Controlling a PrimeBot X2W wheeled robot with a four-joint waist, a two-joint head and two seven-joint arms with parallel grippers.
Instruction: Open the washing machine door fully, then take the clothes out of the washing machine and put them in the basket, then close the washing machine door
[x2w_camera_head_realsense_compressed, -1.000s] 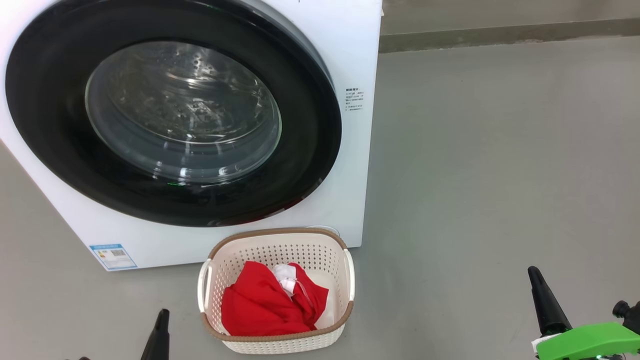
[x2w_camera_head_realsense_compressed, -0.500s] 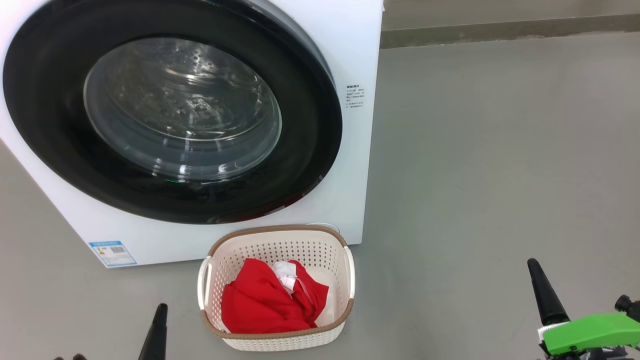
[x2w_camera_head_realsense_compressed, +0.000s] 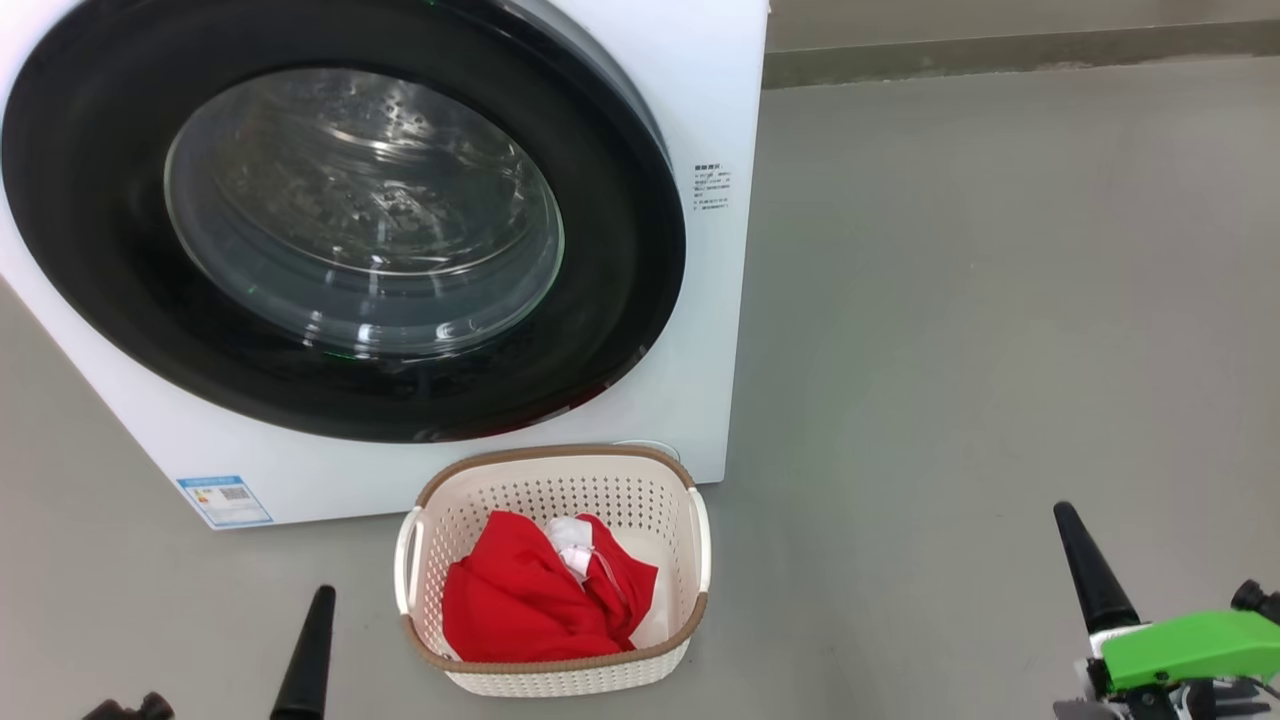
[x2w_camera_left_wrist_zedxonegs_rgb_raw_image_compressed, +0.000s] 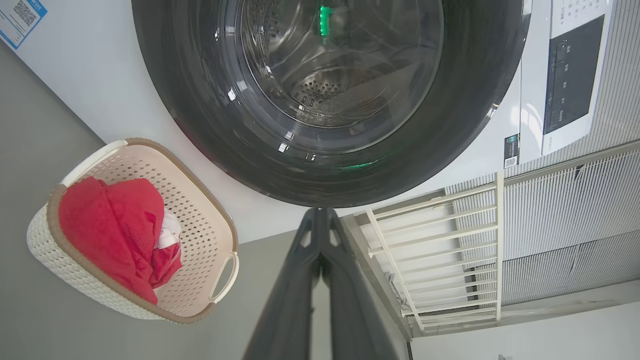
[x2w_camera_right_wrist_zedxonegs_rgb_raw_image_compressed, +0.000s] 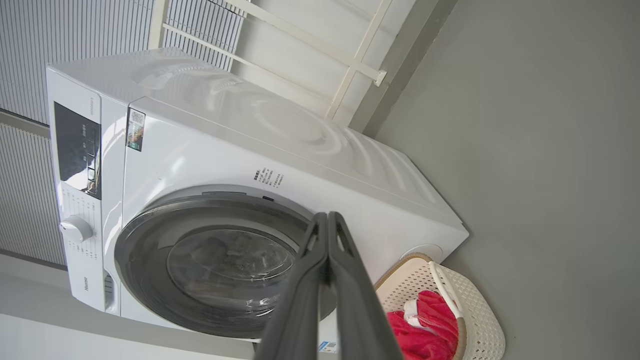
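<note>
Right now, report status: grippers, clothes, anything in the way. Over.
Left gripper shut, empty; right gripper shut, empty. Clothes in basket; washing machine door closed. Basket on floor, in front of the washing machine.

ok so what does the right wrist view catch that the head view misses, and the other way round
Right wrist view: the washing machine's dark control panel, its dial and top, plus a white railing behind. Head view: the left gripper, shut, and the right arm's green cover. Both: the closed washing machine door, the basket with the clothes in it.
</note>
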